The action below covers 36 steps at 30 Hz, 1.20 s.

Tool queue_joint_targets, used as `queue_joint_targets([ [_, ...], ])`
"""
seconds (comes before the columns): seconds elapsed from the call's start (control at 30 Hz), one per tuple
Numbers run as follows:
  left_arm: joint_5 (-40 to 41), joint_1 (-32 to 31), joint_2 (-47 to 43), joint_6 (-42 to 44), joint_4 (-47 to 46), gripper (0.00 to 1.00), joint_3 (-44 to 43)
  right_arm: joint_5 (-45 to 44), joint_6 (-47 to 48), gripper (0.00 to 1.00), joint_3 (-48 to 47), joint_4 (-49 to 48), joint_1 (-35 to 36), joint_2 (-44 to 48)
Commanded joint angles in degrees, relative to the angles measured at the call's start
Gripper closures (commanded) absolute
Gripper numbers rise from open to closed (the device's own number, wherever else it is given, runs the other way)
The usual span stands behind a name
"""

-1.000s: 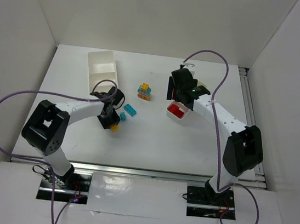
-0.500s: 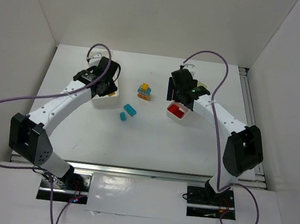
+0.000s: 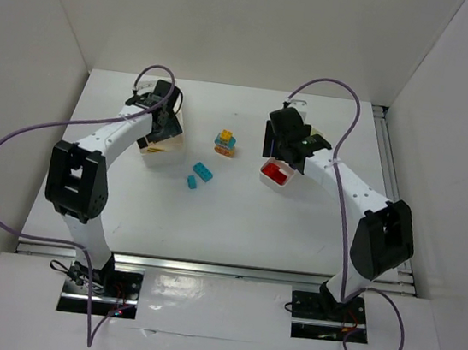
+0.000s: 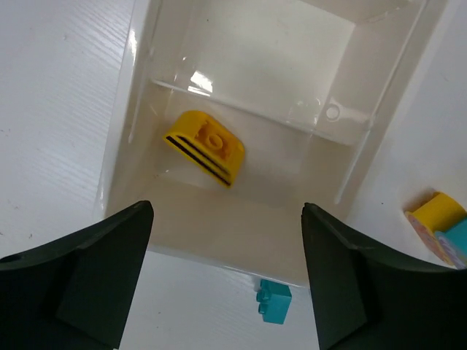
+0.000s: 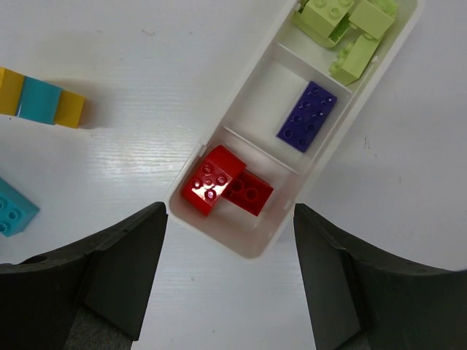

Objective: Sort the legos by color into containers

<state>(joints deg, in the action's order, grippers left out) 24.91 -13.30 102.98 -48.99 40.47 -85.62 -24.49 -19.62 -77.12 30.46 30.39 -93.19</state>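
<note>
Left pincer (image 4: 226, 211) released over yellow brick (image 4: 204, 148); right pincer (image 5: 230, 211) released over red bricks (image 5: 211, 182); cyan brick (image 4: 273, 299) nearby.

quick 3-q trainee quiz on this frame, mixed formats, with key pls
1. True or false: the yellow brick lies inside the left tray.
2. In the right tray, which colour sits in the middle compartment? A red, B purple, C green.
3. Fill in: the left gripper and the right gripper are both ___.

Key: 1 true; 2 B; 3 open.
</note>
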Motion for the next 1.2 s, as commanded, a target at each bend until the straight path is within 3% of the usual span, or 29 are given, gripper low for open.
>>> queue_joint_targets([
  [0.0, -0.3, 0.46, -0.23, 0.92, -0.13, 0.07, -2.53, -0.57, 0.63, 0.22, -0.57, 1.1, 0.55, 3.27],
  [0.2, -3.89, -0.05, -5.85, 6.0, -1.87, 0.11, -2.53, 9.97, 7.04, 0.21, -3.81, -2.24, 1.76, 0.56],
  [0.33, -16.69, -0.59, -11.47, 14.27, -5.57, 0.12, -0.95, 17.45, 14.59, 0.15, -9.0, -3.83, 5.54, -5.33],
  [0.43, -20.33, -0.59, -15.17, 17.26, -5.58, 0.12, 0.36, 17.37, 19.34, 0.13, -14.27, -5.41, 7.57, -11.56],
  [0.77, -21.39, 1.25, -21.59, 21.04, -1.19, 0.12, 1.51, 16.67, 27.87, 0.16, -34.75, -3.91, 5.56, -32.83],
  [0.97, -22.0, 2.4, -22.12, 21.57, -1.18, 0.13, 2.74, 19.56, 29.8, 0.16, -37.22, -4.53, 4.42, -35.13],
  [1.17, -22.53, 2.4, -21.59, 21.57, -0.65, 0.13, 2.74, 23.34, 30.34, 0.3, -42.84, -0.76, 3.28, -38.82],
])
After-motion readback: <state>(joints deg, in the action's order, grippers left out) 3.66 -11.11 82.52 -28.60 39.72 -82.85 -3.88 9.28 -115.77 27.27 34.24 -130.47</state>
